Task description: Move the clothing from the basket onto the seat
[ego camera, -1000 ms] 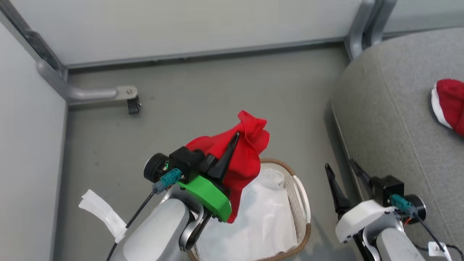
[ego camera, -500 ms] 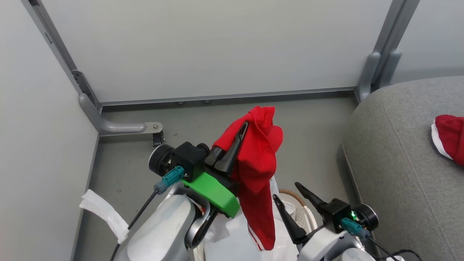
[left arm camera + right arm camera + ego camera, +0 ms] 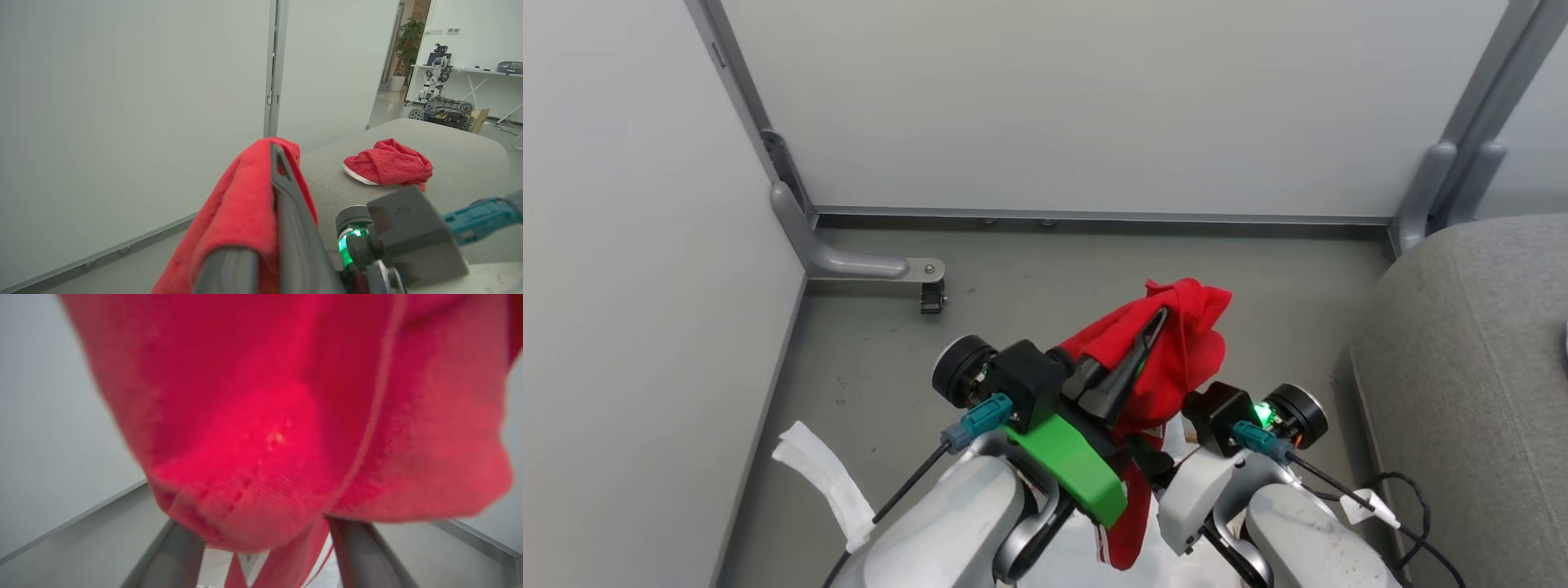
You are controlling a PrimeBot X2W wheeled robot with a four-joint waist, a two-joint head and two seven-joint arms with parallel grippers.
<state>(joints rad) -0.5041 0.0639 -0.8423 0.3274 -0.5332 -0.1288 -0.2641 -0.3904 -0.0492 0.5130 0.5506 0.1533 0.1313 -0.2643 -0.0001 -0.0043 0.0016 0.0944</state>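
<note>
Clamping a red garment (image 3: 1184,359), the left tool (image 3: 1141,351) holds it up above the floor (image 3: 1013,327). The right tool (image 3: 265,543) is spread wide, close up to the hanging cloth; a second garment (image 3: 388,167) lies on the seat (image 3: 457,155).

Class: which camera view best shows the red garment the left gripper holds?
Head view: the garment appears nearly whole, draped over the left gripper and hanging below. Left wrist view shows a bunched part up close; right wrist view, a blurred red close-up.
</note>
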